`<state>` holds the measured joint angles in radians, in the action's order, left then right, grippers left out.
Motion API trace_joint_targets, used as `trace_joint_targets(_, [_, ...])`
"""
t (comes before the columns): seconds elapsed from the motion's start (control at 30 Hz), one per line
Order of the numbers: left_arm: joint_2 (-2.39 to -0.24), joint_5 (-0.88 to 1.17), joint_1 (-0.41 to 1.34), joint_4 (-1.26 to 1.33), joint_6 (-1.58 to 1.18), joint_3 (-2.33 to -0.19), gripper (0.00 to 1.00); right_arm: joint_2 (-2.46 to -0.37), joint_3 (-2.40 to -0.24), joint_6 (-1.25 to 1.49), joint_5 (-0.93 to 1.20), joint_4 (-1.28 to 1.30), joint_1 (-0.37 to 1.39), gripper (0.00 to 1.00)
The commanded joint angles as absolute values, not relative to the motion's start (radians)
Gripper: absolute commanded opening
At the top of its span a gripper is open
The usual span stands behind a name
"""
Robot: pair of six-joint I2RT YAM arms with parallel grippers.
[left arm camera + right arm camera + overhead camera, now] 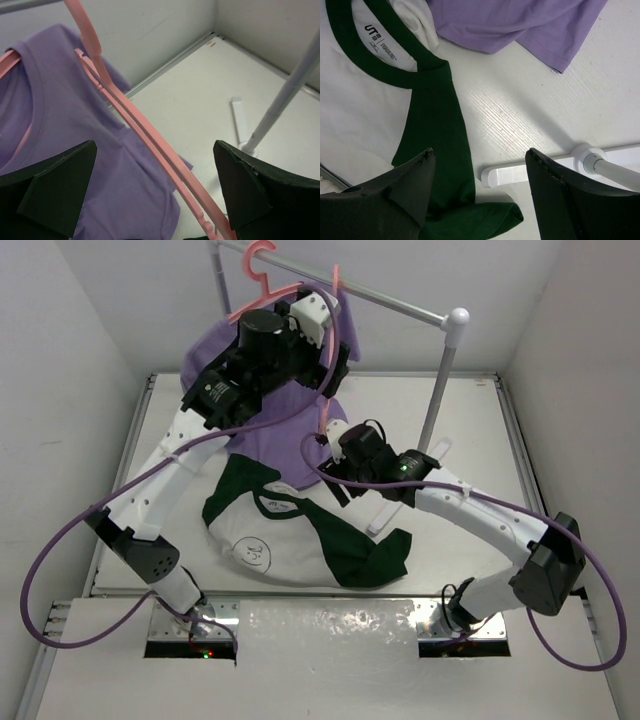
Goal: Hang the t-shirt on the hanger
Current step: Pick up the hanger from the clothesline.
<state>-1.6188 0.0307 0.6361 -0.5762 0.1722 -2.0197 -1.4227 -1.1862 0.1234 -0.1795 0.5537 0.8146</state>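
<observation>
The t-shirt [290,540], white with dark green sleeves and collar, lies crumpled on the table; the right wrist view shows its collar and a green sleeve [435,125]. The pink hanger [145,132] hangs at the rack, and its sloping arm runs between the jaws of my left gripper [155,150], which is open around it without touching. In the top view the left gripper [333,348] is raised beside the hanger [336,295]. My right gripper [480,170] is open and empty, low over the shirt's sleeve and bare table [328,465].
A purple t-shirt [65,110] hangs on a twin pink hanger [7,57] left of the gripper and drapes onto the table [520,20]. The rack's white pole [440,390] and foot [530,172] stand right of the green-sleeved shirt. White walls enclose the table.
</observation>
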Motion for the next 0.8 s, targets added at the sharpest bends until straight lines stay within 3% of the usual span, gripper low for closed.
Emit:
trace_joint_targets(0.0, [-1.628, -0.121, 0.644, -0.612, 0.235, -2.036, 1.00, -1.436, -1.235, 0.115, -0.192, 0.508, 0.815, 0.71])
trace_joint_targets(0.1, [-1.631, -0.071, 0.644, -0.637, 0.249, -2.016, 0.97, -1.439, -1.236, 0.114, -0.190, 0.503, 0.816, 0.71])
trace_joint_targets(0.2, [-1.646, -0.049, 0.646, -0.658, 0.259, -2.016, 0.79, -1.443, -1.238, 0.115, -0.190, 0.503, 0.815, 0.71])
trace_joint_targets(0.3, [-1.690, -0.037, 0.644, -0.725, 0.272, -2.052, 0.54, -1.443, -1.236, 0.118, -0.184, 0.502, 0.816, 0.71])
trace_joint_targets(0.43, [-1.703, -0.032, 0.644, -0.770, 0.264, -2.075, 0.42, -1.439, -1.233, 0.118, -0.183, 0.502, 0.815, 0.71])
trace_joint_targets(0.67, [-1.683, -0.147, 0.644, -0.727, 0.238, -2.092, 0.00, -1.414, -1.221, 0.121, -0.186, 0.503, 0.815, 0.71])
trace_joint_targets(0.77, [-1.657, -0.184, 0.643, -0.681, 0.250, -2.091, 0.00, -1.396, -1.224, 0.109, -0.167, 0.517, 0.815, 0.71])
